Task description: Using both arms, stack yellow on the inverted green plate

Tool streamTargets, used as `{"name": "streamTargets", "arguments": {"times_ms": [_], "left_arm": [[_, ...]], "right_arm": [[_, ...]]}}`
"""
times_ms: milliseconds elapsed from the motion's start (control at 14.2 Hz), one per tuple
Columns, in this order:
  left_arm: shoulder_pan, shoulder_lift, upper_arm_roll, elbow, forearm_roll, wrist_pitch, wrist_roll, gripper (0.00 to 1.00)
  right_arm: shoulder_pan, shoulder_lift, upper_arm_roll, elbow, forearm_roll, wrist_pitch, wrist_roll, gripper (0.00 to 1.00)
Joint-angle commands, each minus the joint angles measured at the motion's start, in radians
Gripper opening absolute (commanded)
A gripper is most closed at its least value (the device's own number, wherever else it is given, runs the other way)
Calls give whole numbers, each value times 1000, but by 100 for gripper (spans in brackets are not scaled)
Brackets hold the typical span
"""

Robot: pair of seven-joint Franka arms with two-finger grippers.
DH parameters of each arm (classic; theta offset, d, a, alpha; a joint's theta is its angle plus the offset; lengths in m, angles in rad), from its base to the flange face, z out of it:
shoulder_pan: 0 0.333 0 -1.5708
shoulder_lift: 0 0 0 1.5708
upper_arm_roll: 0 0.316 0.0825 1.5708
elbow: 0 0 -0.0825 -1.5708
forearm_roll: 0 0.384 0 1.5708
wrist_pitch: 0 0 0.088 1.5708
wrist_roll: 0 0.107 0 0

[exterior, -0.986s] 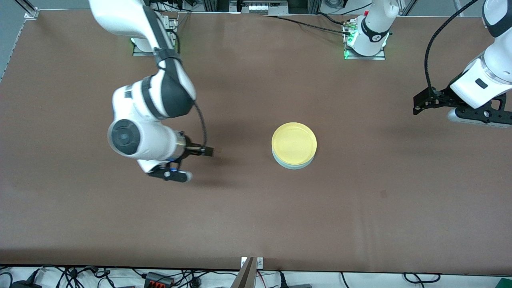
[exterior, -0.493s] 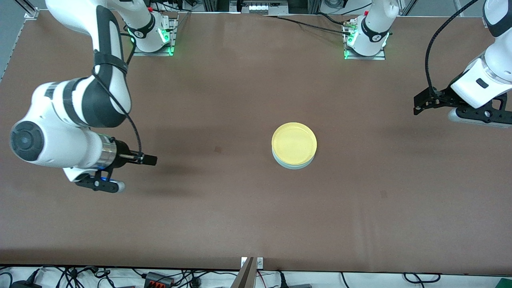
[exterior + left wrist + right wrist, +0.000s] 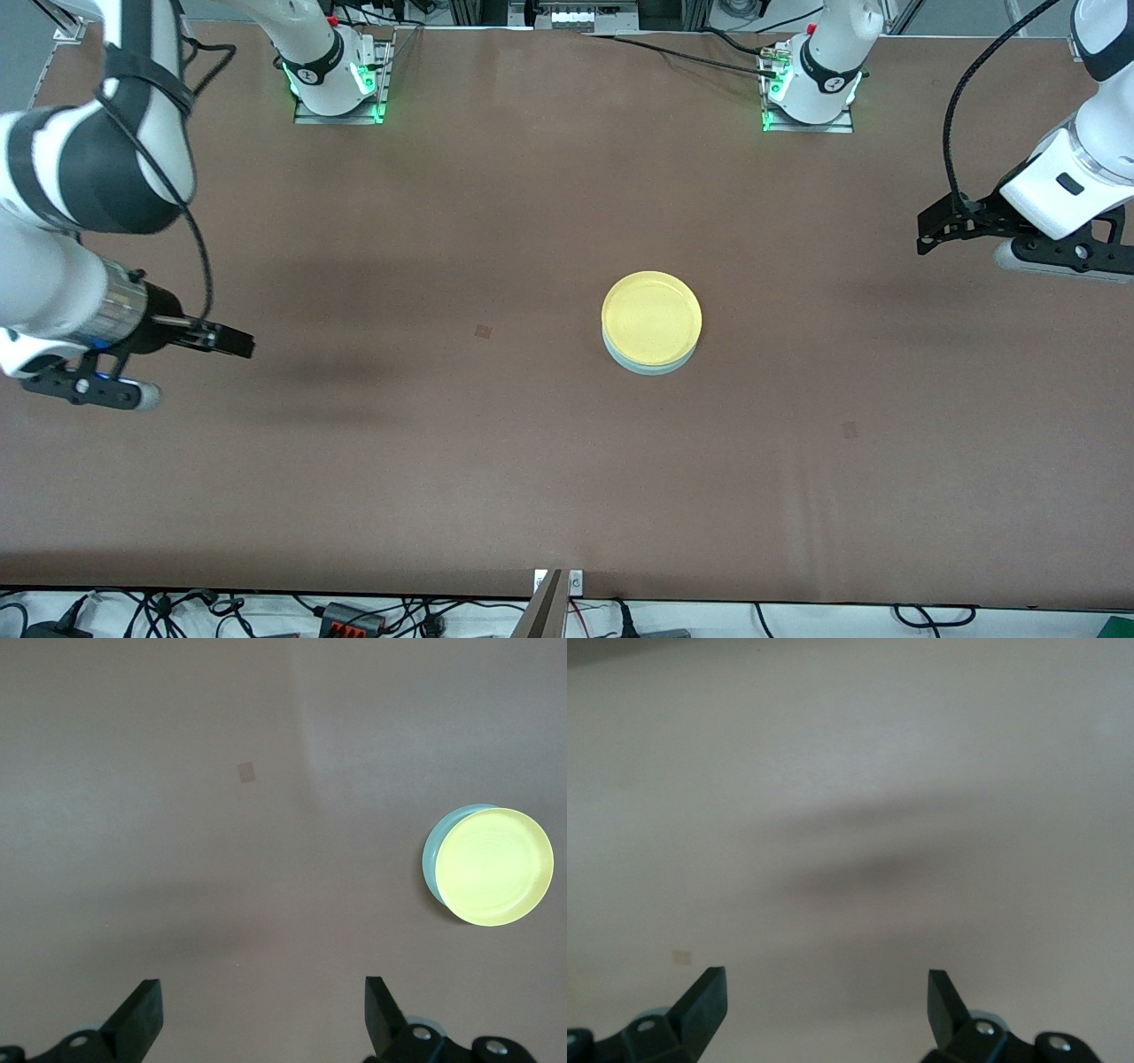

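Stack complete, by the look of it: the yellow plate (image 3: 651,317) sits on the green plate (image 3: 649,365) mid-surface (image 3: 532,461), slightly offset. The left claw (image 3: 939,232) hangs over the left arm's end, jaws wide and empty. The right claw (image 3: 232,341) hangs over its own end, equally wide, empty. Best practice now: retreat high, clear of the rims.

Front camera high, facing the arm bases, whole table (image 3: 532,496) in view. Wrist cameras look down; left's shares the yellow plate (image 3: 494,866).
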Motion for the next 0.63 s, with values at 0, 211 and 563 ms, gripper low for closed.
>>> {"name": "streamTargets", "arguments": {"times_ms": [0, 211, 563], "left_arm": [[0, -14, -2, 3, 21, -10, 1, 100], [0, -12, -2, 4, 21, -10, 1, 100], [0, -14, -2, 4, 21, -10, 0, 100]], "right_arm": [[-174, -164, 204, -200, -107, 95, -5, 100], [-268, -256, 232, -305, -110, 137, -83, 100], [-316, -309, 231, -300, -123, 102, -183, 100]]}}
